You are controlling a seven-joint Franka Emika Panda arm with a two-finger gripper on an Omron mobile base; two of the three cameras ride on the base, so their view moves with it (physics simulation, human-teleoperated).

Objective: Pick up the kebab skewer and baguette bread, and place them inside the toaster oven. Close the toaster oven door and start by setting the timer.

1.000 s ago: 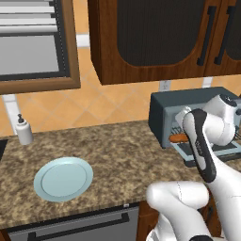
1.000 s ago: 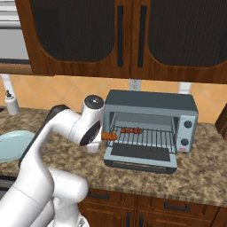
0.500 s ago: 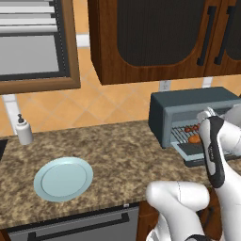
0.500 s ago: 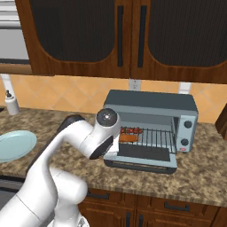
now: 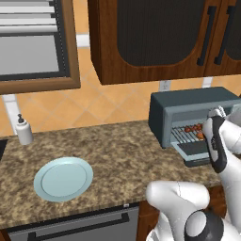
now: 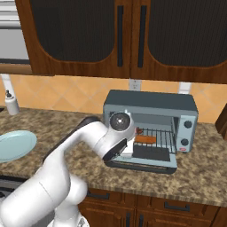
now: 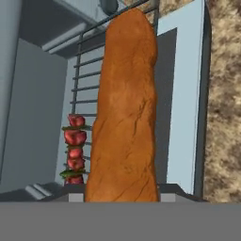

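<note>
- Currently the toaster oven [image 6: 150, 103] stands at the back right of the granite counter [image 5: 108, 155], against the tiled wall.
- The toaster oven door [image 6: 148, 163] is dropped open, lying roughly flat in front of the cavity, its dark glass facing up.
- The arm reaches into the oven mouth; in the right base view its white wrist covers the left part of the opening.
- The baguette bread [image 7: 126, 113] runs lengthwise up the hand view, out from the gripper [image 7: 122, 196] over the wire rack [image 7: 89, 89] and the door (whether it rests on the rack or hangs just above it, I cannot tell).
- Gripper state: the near end of the loaf sits clamped between the fingertips, which show on both sides of it.
- In the right base view the baguette shows as an orange-brown strip at the front of the rack.
- The kebab skewer [image 7: 74, 149] lies on the rack just beside the loaf, parallel to it, red chunks in a line.
- A pale blue plate [image 5: 63, 178] sits near the front left edge of the counter, well apart from the oven.
- A white soap dispenser [image 5: 23, 130] stands at the back left edge, by the wall.
</note>
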